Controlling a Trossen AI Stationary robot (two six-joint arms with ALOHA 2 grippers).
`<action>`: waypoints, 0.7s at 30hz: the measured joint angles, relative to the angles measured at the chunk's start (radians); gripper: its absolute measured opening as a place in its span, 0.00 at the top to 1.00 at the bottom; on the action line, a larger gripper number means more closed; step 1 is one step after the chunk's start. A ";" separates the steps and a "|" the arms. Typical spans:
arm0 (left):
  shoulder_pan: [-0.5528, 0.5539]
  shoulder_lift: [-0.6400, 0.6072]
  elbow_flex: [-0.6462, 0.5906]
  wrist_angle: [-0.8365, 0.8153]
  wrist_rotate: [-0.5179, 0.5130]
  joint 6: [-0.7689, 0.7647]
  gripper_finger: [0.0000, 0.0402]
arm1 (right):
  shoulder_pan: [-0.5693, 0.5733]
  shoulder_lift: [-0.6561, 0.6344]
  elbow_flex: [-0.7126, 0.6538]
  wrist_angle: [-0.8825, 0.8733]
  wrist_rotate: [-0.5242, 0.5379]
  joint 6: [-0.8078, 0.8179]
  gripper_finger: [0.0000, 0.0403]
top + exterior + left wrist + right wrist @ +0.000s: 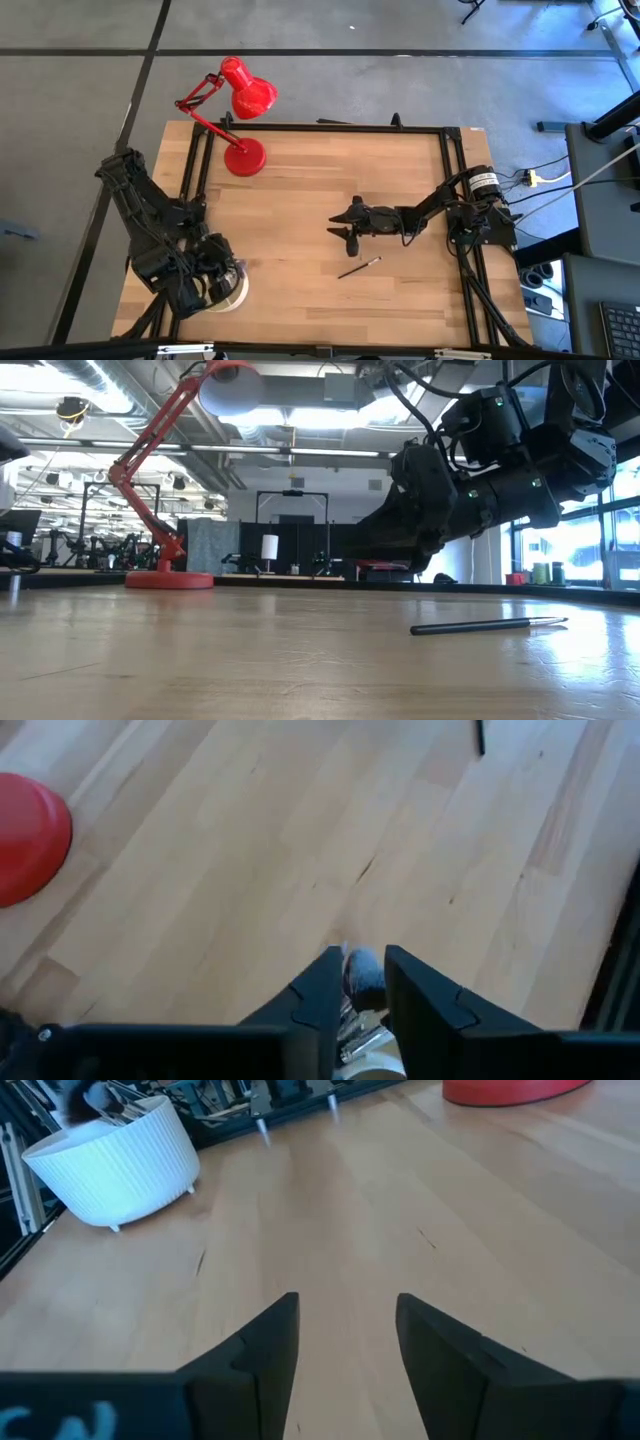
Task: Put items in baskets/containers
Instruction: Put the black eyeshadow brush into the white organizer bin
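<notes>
Nearest the table's front edge, at the left corner: white dish (233, 291), ribbed outer wall, brushes standing in it; in the right wrist view the dish (115, 1165) shows bristle tips above its rim. Left gripper (205, 283) directly over the dish, fingers (318, 990) nearly closed on a brush (362, 975) with a grey bristle head; more silver ferrules are visible just below it. Front centre-right: one loose brush (359, 267) lying flat on the bare wood, dark handle, well apart from the dish; the same brush (488, 625) shows in the low view. Just behind it, mid-table: right gripper (340, 228), above the wood, fingers (262, 1342) spread apart, holding nothing. Far left of the table (300, 190): red lamp (240, 120), its round base on the wood.
</notes>
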 joint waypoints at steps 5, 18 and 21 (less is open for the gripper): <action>0.043 -0.011 0.000 -0.002 -0.123 0.011 0.73 | -0.017 0.000 0.000 0.000 -0.001 -0.003 0.59; 0.444 0.211 0.000 0.608 -0.135 0.689 0.72 | -0.068 -0.415 0.000 -0.747 -0.071 -0.198 0.59; 0.535 0.302 0.000 0.835 0.003 0.845 0.72 | -0.069 -0.507 0.000 -0.984 -0.090 -0.148 0.59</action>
